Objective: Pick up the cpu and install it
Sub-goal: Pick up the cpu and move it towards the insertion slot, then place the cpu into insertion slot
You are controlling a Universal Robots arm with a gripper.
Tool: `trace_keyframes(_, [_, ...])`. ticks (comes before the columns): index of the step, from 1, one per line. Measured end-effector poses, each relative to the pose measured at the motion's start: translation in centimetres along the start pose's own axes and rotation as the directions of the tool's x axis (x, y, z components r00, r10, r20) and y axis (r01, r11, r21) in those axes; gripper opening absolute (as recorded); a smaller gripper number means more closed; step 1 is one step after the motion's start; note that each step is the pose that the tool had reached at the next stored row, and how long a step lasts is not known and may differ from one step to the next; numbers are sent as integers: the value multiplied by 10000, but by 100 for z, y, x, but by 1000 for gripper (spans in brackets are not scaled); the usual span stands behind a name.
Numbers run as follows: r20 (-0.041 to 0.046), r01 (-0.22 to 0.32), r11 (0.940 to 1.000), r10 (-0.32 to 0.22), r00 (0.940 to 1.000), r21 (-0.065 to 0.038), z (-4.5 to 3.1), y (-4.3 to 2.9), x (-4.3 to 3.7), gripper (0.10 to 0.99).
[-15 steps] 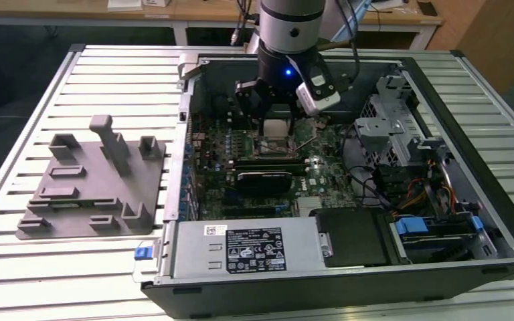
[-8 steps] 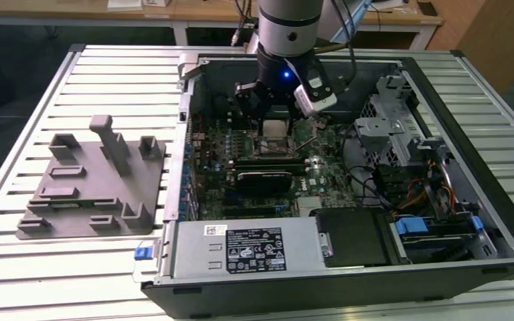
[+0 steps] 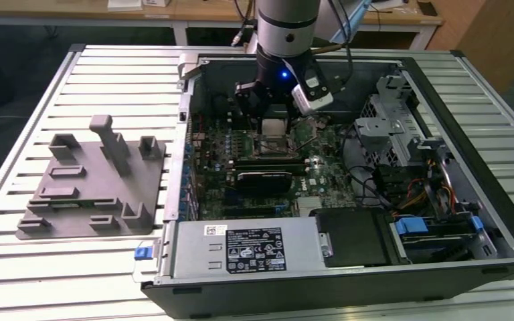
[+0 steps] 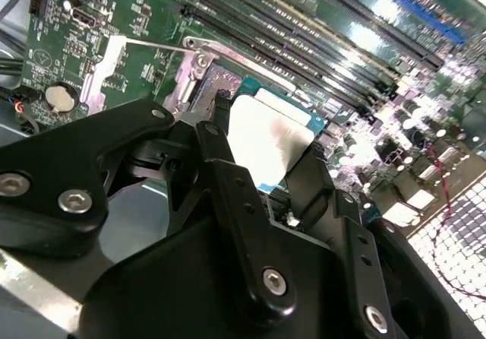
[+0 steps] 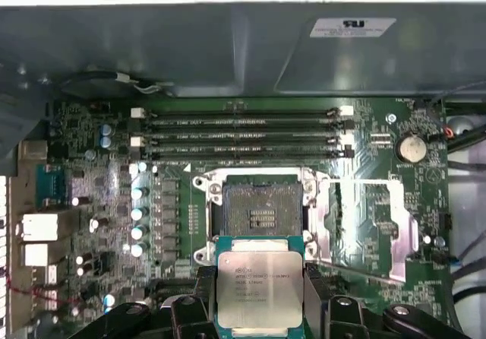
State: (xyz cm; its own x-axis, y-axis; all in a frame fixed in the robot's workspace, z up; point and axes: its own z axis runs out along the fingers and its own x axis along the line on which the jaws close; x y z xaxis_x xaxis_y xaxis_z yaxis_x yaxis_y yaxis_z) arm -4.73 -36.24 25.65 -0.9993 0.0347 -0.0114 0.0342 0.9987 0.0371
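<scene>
Hand: the black hand (image 5: 260, 312) pinches the cpu. One of its fingers (image 5: 199, 297) presses on each of two opposite edges.
Cpu: the cpu (image 5: 260, 287) is a small flat square with a shiny grey top and a green rim. It sits between the fingers, held up off the board. It is close to the socket but not in it.
Socket: the socket (image 5: 258, 210) is a dark square in a silver frame. Nothing is in it, and its tiny pins show.
Socket lid: the metal lid (image 5: 372, 229) is swung open and lies flat just beside the socket.
Board: the green board (image 5: 91, 126) carries the socket near its middle.
Memory slots: four long black slots (image 5: 243, 134) run side by side, just past one side of the socket.
Battery: a round silver battery (image 5: 411, 147) sits on the board near the socket, past the open lid.
Case: the open computer case (image 3: 436, 73) lies on its side, with the socket inside it under the arm.
Grey block: a grey plastic block (image 3: 92, 180) sits outside the case, well apart from the socket, toward the exterior view's left.
Bench: the metal bench (image 3: 105, 73) with long ribs holds the case and the grey block.
</scene>
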Motion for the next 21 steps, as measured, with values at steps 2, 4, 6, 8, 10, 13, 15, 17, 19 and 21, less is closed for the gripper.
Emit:
trace_keyframes(2, [0, 0, 10000, 0, 10000, 2, 20, 33, 2, 541])
trace_keyframes(4, [0, 0, 10000, 0, 10000, 6, 38, 72, 3, 541])
trace_keyframes(6, [0, 0, 10000, 0, 10000, 11, 55, 109, 4, 541])
trace_keyframes(8, [-1, 0, 10000, 0, 10000, 21, 76, 137, 5, 541])
trace_keyframes(10, [1, -1, 10000, 1, 10000, 37, 107, 151, 5, 541])
trace_keyframes(13, [-1, 1, 10000, -1, 10000, 65, 140, 162, 4, 541])
trace_keyframes(15, [-1, 2, 10000, -2, 10000, 67, 140, 161, 4, 541])
trace_keyframes(17, [0, 1, 10000, -1, 10000, 65, 142, 162, 4, 541])
trace_keyframes(19, [0, 1, 10000, -1, 10000, 65, 143, 162, 4, 541])
trace_keyframes(21, [0, 1, 10000, -1, 10000, 66, 142, 162, 4, 541])
